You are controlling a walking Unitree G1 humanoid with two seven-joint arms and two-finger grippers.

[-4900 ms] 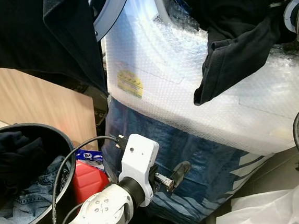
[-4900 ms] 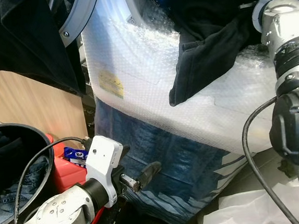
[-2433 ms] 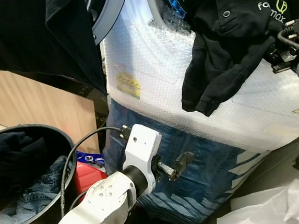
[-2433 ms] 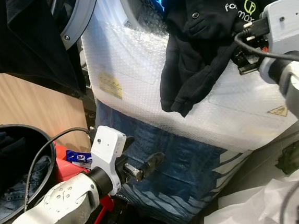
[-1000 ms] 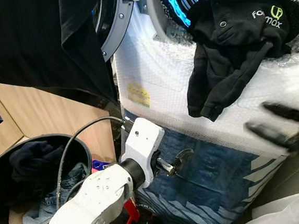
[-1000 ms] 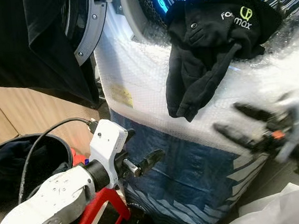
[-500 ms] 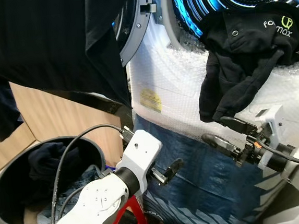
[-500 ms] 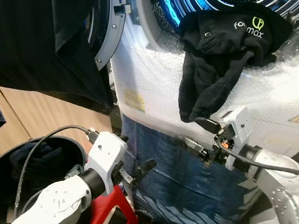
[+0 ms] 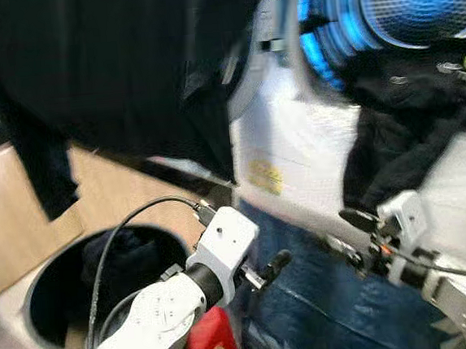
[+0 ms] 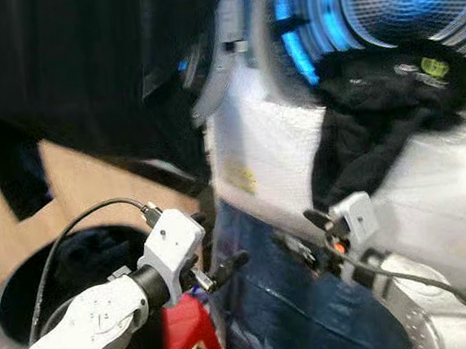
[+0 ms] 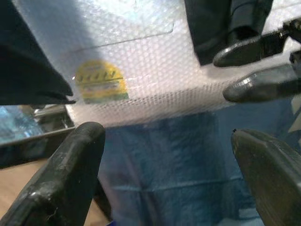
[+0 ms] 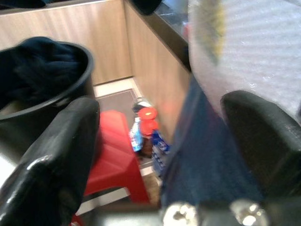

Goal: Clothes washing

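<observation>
A bubble-wrapped washing machine [image 9: 296,152] stands far right, its blue-lit drum [image 9: 422,3] open. A black garment [image 10: 374,105] hangs from the drum's lip down the machine's front. A black laundry basket [image 9: 47,289] holding dark clothes sits near left. The left gripper [image 11: 169,155] and the right gripper [image 12: 160,136] hover empty before the machine's lower front, each with its fingers spread apart. The eye views are blurred.

Black garment [image 10: 375,113] draped over the lip of the blue-lit washer drum [image 10: 402,4], sleeve hanging down.
</observation>
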